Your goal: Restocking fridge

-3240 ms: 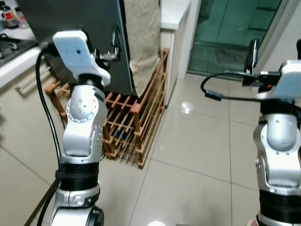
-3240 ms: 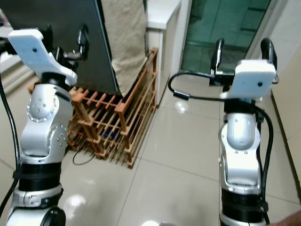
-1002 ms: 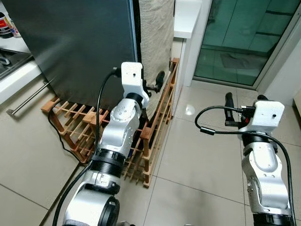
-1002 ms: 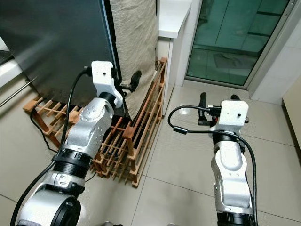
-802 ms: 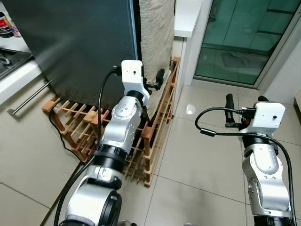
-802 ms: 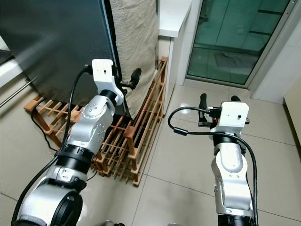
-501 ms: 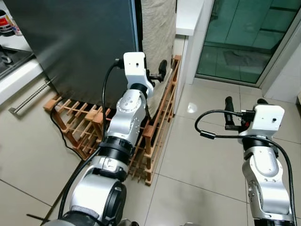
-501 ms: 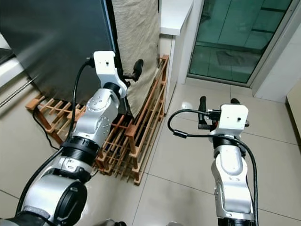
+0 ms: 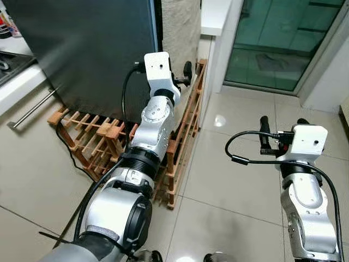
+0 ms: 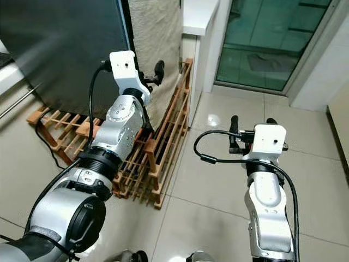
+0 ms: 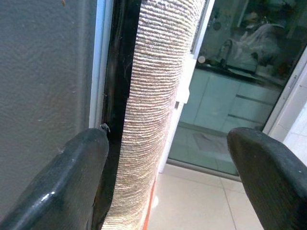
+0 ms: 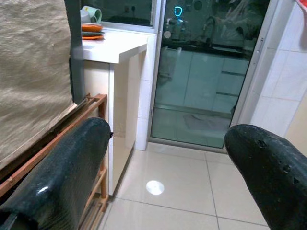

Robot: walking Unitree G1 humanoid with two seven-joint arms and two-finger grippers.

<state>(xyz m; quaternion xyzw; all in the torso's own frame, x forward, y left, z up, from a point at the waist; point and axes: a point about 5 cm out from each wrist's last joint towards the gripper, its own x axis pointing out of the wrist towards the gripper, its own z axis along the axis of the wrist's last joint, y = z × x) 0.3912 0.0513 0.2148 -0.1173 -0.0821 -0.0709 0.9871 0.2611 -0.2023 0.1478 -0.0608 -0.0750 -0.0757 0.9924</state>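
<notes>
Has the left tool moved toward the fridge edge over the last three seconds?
Yes. The left tool reached forward from beside the fridge door, now open at its edge.

Wooden rack (image 9: pixel 180 136) on tiled floor (image 9: pixel 234 180), beige cloth (image 10: pixel 155 38), white counter (image 10: pixel 196 16), glass door (image 9: pixel 272 38)

Wooden rack (image 9: pixel 103 143) on tiled floor (image 9: pixel 234 180)

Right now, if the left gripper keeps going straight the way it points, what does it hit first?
Probably the beige woven cloth hanging beside the fridge's edge. The left gripper is open and aimed along that edge, the cloth between its fingers. Depth is unclear; it could brush the dark door seam instead.
</notes>
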